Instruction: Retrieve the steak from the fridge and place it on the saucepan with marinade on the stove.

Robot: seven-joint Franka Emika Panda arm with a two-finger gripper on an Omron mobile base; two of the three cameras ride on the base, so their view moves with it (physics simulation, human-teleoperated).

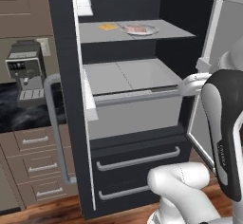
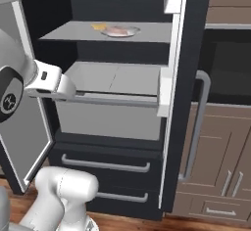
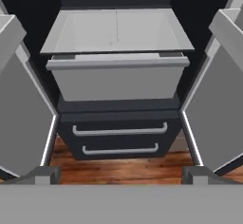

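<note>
A: Where is the steak [image 1: 136, 29] seen?

B: It is seen lying on a pale round plate [image 1: 151, 30] on the grey upper shelf [image 1: 171, 29] of the fridge [image 1: 66, 99], whose two doors are swung wide. In the left base view the plate is found at about twelve o'clock, near the top edge; in the right base view the steak [image 2: 117, 30] is placed at about twelve o'clock. A flat orange-yellow item [image 1: 107, 26] is laid just beside the plate, at its nine o'clock side in both base views, apart from it.

A: And what is shown below that shelf?

B: A pale grey drawer [image 3: 116, 78] is seen under the shelf, and two dark lower drawers [image 3: 118, 135] with long grey handles are stacked beneath it, at six o'clock from it in the hand view. Wooden floor [image 3: 118, 166] is visible under those.

A: How is the gripper [image 3: 121, 174] held?

B: Its two dark finger tips [image 3: 43, 174] are spread as wide as can be, one at about seven o'clock and one at about five o'clock in the hand view. Nothing is gripped between them. The hand is pointed at the drawers, well apart from the steak.

A: Is anything else noted?

B: A coffee machine [image 1: 24, 71] is stood on the dark counter [image 1: 19, 111] at nine o'clock in the left base view, with brown cabinet drawers [image 1: 35, 166] below.
</note>
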